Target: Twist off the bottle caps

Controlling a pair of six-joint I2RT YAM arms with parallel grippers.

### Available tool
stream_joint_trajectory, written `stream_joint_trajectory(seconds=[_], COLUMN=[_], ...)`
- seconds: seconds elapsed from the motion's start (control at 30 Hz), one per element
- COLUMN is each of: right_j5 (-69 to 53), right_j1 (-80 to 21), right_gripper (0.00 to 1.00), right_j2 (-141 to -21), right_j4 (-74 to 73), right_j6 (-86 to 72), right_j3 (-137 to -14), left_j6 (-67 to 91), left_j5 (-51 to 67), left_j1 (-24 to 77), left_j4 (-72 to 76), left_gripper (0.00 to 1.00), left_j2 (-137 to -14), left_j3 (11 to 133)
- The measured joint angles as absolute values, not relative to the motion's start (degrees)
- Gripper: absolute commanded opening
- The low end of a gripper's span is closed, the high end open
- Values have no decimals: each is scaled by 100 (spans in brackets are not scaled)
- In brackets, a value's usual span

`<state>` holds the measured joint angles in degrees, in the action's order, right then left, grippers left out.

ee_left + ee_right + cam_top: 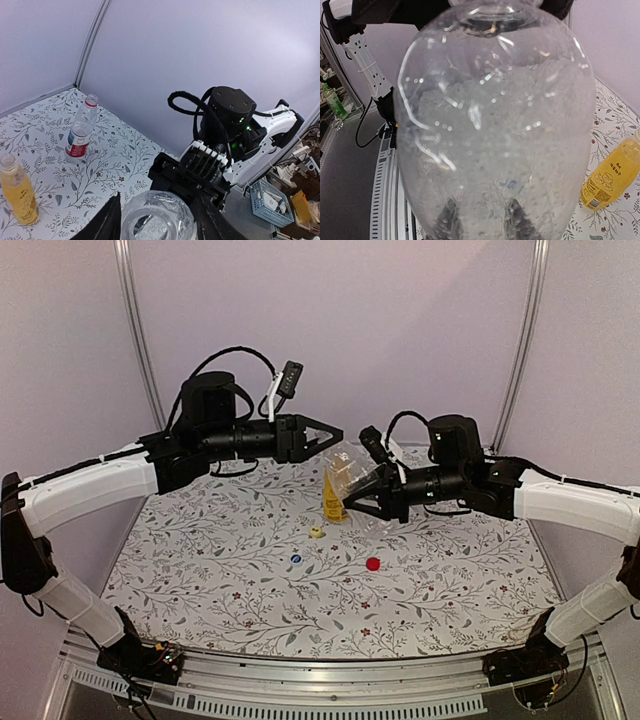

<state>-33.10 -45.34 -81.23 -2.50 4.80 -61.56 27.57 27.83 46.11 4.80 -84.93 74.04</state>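
Top external view only: blue cap (296, 559), yellow cap (316, 532) and red cap (372, 563) lie loose on the worktop (200, 580), lower centre of the frame.
Left wrist view only: red-labelled bottle (79, 136) stands upright at left, a red ring at its neck.
Left end effector (338, 433): released, fingers (109, 220) spread either side of the clear bottle's top.
Clear bottle (347, 466): unlabelled, crinkled, tilted in the air at centre frame.
Yellow-orange bottle (333, 502): upright on the worktop, uncapped, just below the clear one.
Right end effector (362, 498): grasping the clear bottle's middle, and that bottle nearly fills its own view.
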Motion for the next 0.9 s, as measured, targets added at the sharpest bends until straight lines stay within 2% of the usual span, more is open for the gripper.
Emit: stream_joint_trajectory(seconds=[0.1, 0.2, 0.4, 0.5, 0.6, 0.73, 0.9], right_j5=[-3304, -3301, -3245, -3214, -3205, -3194, -2998], right_j1=[-4534, -4536, -4534, -4536, -4536, -4536, -4536], right_gripper=[29, 34, 65, 78, 98, 99, 99], right_j2=[-8123, -8123, -8123, -8123, -8112, -8071, -7944], right_j4=[-250, -248, -252, -255, -244, -261, -303], right_j6=[480, 482, 447, 425, 423, 429, 429], right_j3=[-6156, -6156, -6156, -6156, -6156, -6156, -6156], left_j6=[2770, 2770, 2630, 2532, 2394, 2128, 1461], left_j5=[2790, 2790, 2799, 2801, 2762, 2541, 1564], left_j1=[4611, 4611, 4593, 4574, 4515, 4416, 4394], left_j4=[491, 491, 480, 458, 368, 174, -460], left_gripper=[43, 30, 1, 0, 0, 0, 0], left_j2=[-8493, -8493, -8490, -8482, -8436, -8305, -8147], left_j3=[7365, 7321, 7314, 7323, 7325, 7336, 7526])
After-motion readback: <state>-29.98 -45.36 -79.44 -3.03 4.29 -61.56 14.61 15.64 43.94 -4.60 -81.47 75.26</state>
